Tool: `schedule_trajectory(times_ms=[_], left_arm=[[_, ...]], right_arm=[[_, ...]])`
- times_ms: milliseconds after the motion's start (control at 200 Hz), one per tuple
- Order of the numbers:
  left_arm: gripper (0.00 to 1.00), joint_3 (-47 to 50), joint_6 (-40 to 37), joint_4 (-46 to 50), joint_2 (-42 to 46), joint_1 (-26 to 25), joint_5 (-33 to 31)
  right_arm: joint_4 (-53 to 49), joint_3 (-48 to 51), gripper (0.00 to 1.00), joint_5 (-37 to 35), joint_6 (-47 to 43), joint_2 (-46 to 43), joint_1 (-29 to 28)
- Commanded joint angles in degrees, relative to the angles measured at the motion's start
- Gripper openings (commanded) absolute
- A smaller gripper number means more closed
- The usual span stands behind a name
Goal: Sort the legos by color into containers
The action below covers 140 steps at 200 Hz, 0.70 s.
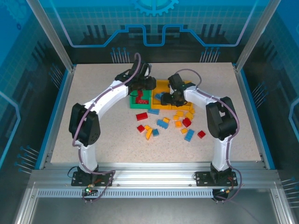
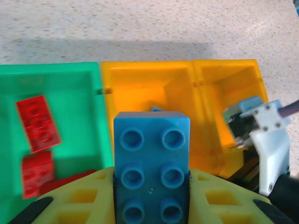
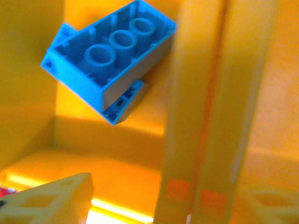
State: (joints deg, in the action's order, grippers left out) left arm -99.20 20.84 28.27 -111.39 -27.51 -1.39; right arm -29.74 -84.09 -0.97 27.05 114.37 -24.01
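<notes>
From above, the left gripper (image 1: pixel 141 87) and the right gripper (image 1: pixel 169 95) both hang over the row of bins (image 1: pixel 161 87) at the back of the table (image 1: pixel 93 84), close to each other. A heap of loose bricks (image 1: pixel 170 123) (red, blue and yellow) lies on the table in front of the bins. In the left wrist view, the left gripper is squeezed tight on a blue brick (image 2: pixel 152 172), bumps up. The brick is already over the middle bin (image 2: pixel 149 86). The green bin (image 2: pixel 51 79) beside it holds red bricks (image 2: pixel 37 123), and a bit of blue peeks out inside the middle bin — so I think blue goes there. In the right wrist view, a second blue brick (image 3: pixel 107 60) is upside down against a yellow bin wall, away from the fingers (image 3: pixel 51 200). The right gripper's fingers stand apart with nothing between them, so it is loose and empty. To do this step well, the left gripper should keep its brick right over the middle bin, not the green one. It should keep clear of the right gripper so they do not bump, go down low — then let go.
</notes>
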Motion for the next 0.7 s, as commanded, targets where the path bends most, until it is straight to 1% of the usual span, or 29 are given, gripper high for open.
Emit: schedule_trajectory(times_ms=[0, 180, 295, 385, 470, 555, 600, 645, 695], left_arm=[[0.32, -5.05, -0.41, 2.51, -5.5, -0.51, 1.51], [0.35, -12.28, 0.66, 6.11, -13.17, -0.63, 1.97], [0.4, -14.15, 0.87, 7.32, -15.87, -0.77, 1.93], [0.44, -13.84, 0.88, 7.26, -16.28, -0.96, 2.18], [0.47, -12.6, 0.74, 6.53, -15.67, -1.36, 2.55], [0.55, -10.89, 0.92, 5.33, -14.5, -1.7, 2.79], [0.57, -10.29, 1.0, 5.12, -14.04, -1.8, 2.9], [0.59, -9.6, 1.11, 5.08, -13.36, -1.83, 2.93], [0.63, -8.35, 1.5, 4.79, -12.33, -1.77, 2.88]], right_arm=[[1.08, 1.72, 0.81, 0.83, 3.35, -4.79, -0.59], [-0.36, 6.39, 0.87, -2.69, 2.78, -13.6, -0.03], [-3.71, 11.31, 0.88, -7.73, 1.91, -20.72, 2.22], [-7.53, 15.72, 0.9, -10.13, 1.47, -25.47, 6.58], [-10.39, 20.03, 0.92, -10.37, 1.61, -29.33, 12.38], [-10.83, 24.66, 0.95, -7.71, 1.98, -32.74, 18.61], [-11.73, 26.25, 0.96, -5.98, 2.76, -33.77, 21.67], [-12.67, 27.48, 0.96, -5.51, 3.56, -34.41, 23.93], [-12.8, 29.1, 0.96, -5.02, 3.75, -35.26, 25.66]])
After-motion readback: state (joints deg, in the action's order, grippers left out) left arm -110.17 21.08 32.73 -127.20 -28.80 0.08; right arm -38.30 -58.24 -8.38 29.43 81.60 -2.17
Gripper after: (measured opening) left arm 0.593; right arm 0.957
